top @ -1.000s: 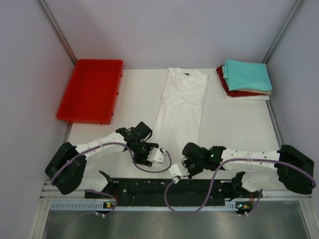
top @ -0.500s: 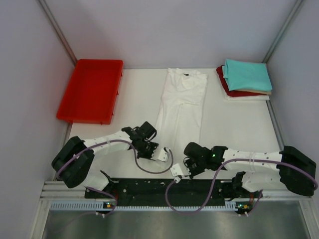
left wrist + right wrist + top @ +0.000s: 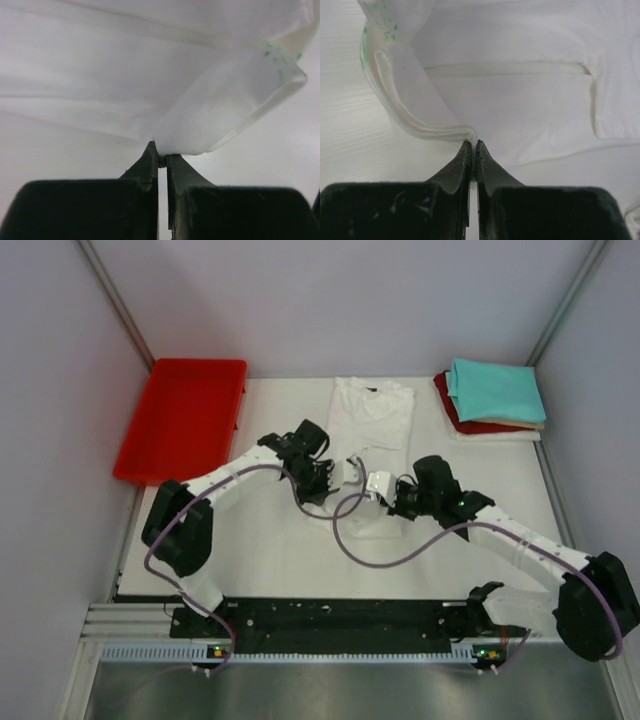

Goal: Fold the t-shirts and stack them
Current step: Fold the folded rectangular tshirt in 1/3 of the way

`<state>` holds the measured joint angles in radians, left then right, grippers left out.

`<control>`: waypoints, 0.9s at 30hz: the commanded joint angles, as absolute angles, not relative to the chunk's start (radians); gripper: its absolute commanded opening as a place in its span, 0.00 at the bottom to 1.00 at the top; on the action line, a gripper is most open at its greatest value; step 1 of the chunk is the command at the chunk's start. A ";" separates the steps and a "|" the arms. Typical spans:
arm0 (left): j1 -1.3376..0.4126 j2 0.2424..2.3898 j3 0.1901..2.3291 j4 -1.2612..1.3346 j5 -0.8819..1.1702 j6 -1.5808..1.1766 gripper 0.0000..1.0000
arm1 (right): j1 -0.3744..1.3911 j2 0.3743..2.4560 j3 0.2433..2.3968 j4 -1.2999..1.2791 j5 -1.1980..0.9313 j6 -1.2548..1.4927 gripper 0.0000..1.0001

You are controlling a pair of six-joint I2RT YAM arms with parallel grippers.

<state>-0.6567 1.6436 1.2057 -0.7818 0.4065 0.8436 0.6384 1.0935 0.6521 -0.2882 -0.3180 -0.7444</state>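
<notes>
The white t-shirt [image 3: 375, 415] lies at the table's middle back, collar away from me, its lower part lifted and doubled over. My left gripper [image 3: 325, 490] is shut on a fold of its white cloth [image 3: 210, 110] near the left side. Next to it, my right gripper [image 3: 402, 506] is shut on the thick hem [image 3: 420, 127] on the right side. Faint green print shows through the raised cloth in both wrist views. Folded t-shirts are stacked at the back right: teal [image 3: 495, 390] on top, dark red [image 3: 468, 420] and cream [image 3: 500, 436] under it.
A red plastic tray [image 3: 185, 420] stands at the back left. Grey walls close in the table on both sides and at the back. Purple cables loop from both wrists over the near part of the table.
The left gripper closed on the shirt's lower edge. Both arms then carried that edge from the near side toward the collar, so the shirt now looks much shorter.
</notes>
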 commanded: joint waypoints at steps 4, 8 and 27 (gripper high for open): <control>-0.523 1.972 1.665 -0.862 0.384 0.598 0.00 | 0.414 1.417 0.870 -0.081 -0.459 -0.752 0.00; -0.499 2.092 1.825 -0.890 0.361 0.589 0.00 | 0.339 1.552 0.975 -0.060 -0.468 -0.765 0.00; -0.474 2.293 2.014 -0.767 0.217 0.447 0.23 | 0.236 1.871 1.215 -0.066 -0.298 -0.753 0.13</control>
<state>-0.4839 2.2845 1.9842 -0.8761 0.2874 0.5159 0.2501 1.8130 1.1213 -0.1020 -0.3820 -0.7662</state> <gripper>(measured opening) 0.149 0.044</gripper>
